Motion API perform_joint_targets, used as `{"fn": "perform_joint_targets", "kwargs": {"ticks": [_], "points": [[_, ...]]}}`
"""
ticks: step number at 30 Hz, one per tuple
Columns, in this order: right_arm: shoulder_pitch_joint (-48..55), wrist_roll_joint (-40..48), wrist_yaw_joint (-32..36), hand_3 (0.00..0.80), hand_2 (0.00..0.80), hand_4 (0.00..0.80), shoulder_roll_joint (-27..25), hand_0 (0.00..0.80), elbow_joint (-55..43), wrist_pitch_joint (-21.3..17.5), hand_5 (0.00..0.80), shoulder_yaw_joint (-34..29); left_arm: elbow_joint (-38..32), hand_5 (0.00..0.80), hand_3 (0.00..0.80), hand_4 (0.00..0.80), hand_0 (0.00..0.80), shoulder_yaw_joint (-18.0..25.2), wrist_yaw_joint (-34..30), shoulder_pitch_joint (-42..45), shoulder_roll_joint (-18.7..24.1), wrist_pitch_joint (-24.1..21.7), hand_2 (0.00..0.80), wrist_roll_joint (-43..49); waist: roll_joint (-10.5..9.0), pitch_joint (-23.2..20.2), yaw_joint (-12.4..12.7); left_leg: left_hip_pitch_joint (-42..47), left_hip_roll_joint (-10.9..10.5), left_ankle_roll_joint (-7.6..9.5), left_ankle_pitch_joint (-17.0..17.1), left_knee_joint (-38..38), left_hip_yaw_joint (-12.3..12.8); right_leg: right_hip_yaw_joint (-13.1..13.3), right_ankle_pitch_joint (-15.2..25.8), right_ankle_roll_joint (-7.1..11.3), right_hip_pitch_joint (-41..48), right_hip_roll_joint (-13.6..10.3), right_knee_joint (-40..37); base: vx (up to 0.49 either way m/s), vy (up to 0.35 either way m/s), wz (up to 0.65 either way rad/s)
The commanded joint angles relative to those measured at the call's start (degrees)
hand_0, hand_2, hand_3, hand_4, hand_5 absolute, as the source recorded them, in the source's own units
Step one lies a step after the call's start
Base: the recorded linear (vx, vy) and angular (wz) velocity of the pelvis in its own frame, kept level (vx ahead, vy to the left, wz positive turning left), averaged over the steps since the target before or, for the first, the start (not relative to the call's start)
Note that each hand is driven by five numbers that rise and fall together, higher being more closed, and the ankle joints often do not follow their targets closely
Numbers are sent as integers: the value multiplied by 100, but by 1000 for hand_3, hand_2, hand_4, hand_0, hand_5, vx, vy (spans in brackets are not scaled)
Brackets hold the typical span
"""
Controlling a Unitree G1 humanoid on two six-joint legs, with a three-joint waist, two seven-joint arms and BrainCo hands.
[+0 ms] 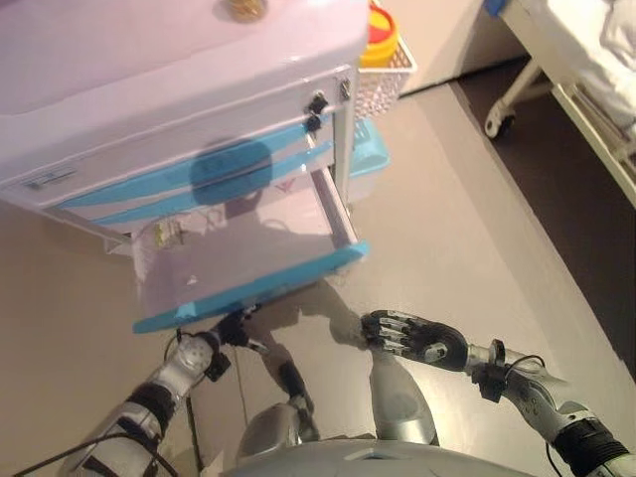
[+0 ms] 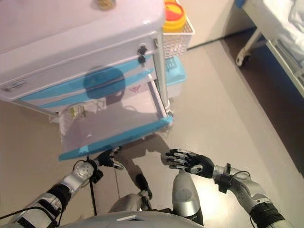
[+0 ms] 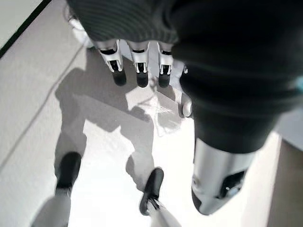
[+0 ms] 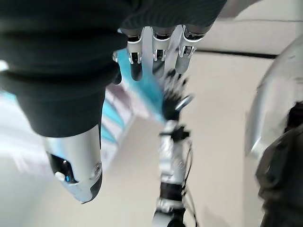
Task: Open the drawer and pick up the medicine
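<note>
Drawer (image 1: 248, 263): stood pulled out from the white cart (image 1: 169, 109), its blue front edge nearest the robot.
Medicine (image 1: 164, 236): a small packet lay in the drawer's back left corner, in neither hand.
Left hand (image 1: 231, 328): sat just under the drawer's blue front edge, fingers loosely straight, holding nothing.
Right hand (image 1: 412, 338): hovered over the floor, right of the drawer, fingers spread and empty.
Basket (image 1: 383, 79): hung on the cart's right side with a yellow container (image 1: 380, 35) inside.
</note>
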Motion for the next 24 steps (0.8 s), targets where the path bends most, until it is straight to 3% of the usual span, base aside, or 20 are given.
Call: {"fn": "perform_joint_targets", "kwargs": {"ticks": [1,8,9,13,19,24], "points": [[213,387,407,0,0,0,-48,0,14,-498,0,57,198,0,0,0,0,578,10,-666,687,-144,0,-833,-216,-113,-145,-927,-62,82,-970,1838,-162,81,-314,328,-467,-211,674,-69,106,-13],[208,644,-16,0,0,0,86,0,619,-814,0,-47,459,0,0,0,0,803,-308,-1726,1453,171,0,-1212,-343,292,-265,-1393,-36,95,-1090,2359,-32,140,-268,268,-850,-240,859,-62,68,-5],[254,646,-105,0,0,0,136,0,680,-893,0,-69,462,0,0,0,0,803,-355,-1858,1563,244,0,-1278,-310,358,-279,-1394,-8,83,-1287,2470,-92,124,-387,291,-810,-226,884,39,96,-3],[287,644,-227,0,0,0,309,0,927,-1173,0,-82,724,0,0,0,0,909,-457,-2436,1962,359,0,-1571,-370,512,-320,-1609,45,128,-1354,2678,-40,184,-371,264,-988,-190,924,-12,39,1],[327,743,-342,0,0,0,561,0,946,-1381,0,-6,1385,0,0,0,0,1144,-205,-3039,2251,254,0,-1840,-425,513,-319,-2048,68,162,-1337,2889,-42,251,-381,219,-1357,-134,988,-30,-3,-2],[293,718,-359,0,0,0,724,0,922,-1394,0,54,1808,0,0,0,0,1200,-522,-3232,2288,-26,0,-1725,-492,513,-268,-2143,64,185,-1361,2926,-105,253,-369,211,-1424,-93,1016,-14,-45,3]]}}
